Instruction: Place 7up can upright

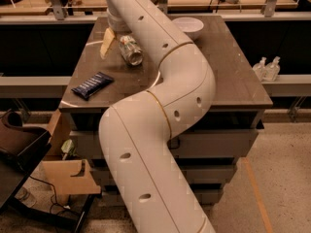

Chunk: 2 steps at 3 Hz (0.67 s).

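- The can [131, 50] lies tipped over on the counter [233, 76], towards the back left, with one shiny end turned to the front.
- The bowl [188, 26] sits further back and to the right of the can, and my arm [165, 110] crosses between the two.
- The blue wrapper [92, 85] lies flat near the front left edge, well apart from the can.
- My arm rises from the floor in front of the counter, bends over its middle and runs back to the left. It hides the strip of counter just right of the can.
- Off the counter, two small clear bottles [266, 68] stand on a ledge to the right, and a cardboard box [68, 174] sits on the floor at the lower left.
- My jaws are at the back left of the counter, low over the top and around the can.
- I cannot tell how far my jaws are open, but they do not hold the can.
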Tool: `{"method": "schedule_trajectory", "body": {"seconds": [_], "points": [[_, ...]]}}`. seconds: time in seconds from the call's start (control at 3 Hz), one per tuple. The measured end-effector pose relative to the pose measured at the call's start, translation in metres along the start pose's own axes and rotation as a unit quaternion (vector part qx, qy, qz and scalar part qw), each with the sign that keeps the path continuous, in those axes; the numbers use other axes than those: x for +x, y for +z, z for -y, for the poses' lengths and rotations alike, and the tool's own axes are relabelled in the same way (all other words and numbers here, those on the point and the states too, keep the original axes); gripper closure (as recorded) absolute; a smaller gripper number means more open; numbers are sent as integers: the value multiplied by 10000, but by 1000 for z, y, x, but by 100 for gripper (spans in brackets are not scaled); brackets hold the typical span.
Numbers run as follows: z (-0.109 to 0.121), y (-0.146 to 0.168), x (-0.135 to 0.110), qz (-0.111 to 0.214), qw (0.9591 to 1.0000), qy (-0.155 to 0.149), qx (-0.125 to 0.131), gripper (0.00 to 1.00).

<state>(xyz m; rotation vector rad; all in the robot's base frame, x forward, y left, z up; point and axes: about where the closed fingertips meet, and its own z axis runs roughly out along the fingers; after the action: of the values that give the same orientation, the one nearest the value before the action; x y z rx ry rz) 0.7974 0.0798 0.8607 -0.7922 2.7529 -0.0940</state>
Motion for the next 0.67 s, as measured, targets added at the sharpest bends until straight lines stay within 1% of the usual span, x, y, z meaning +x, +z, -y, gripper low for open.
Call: {"method": "schedule_trajectory", "body": {"seconds": [0.33, 0.67], "points": [[2, 9, 3, -112, 9999, 28, 74, 20], [2, 15, 3, -213, 9995, -126, 189, 43]]}}
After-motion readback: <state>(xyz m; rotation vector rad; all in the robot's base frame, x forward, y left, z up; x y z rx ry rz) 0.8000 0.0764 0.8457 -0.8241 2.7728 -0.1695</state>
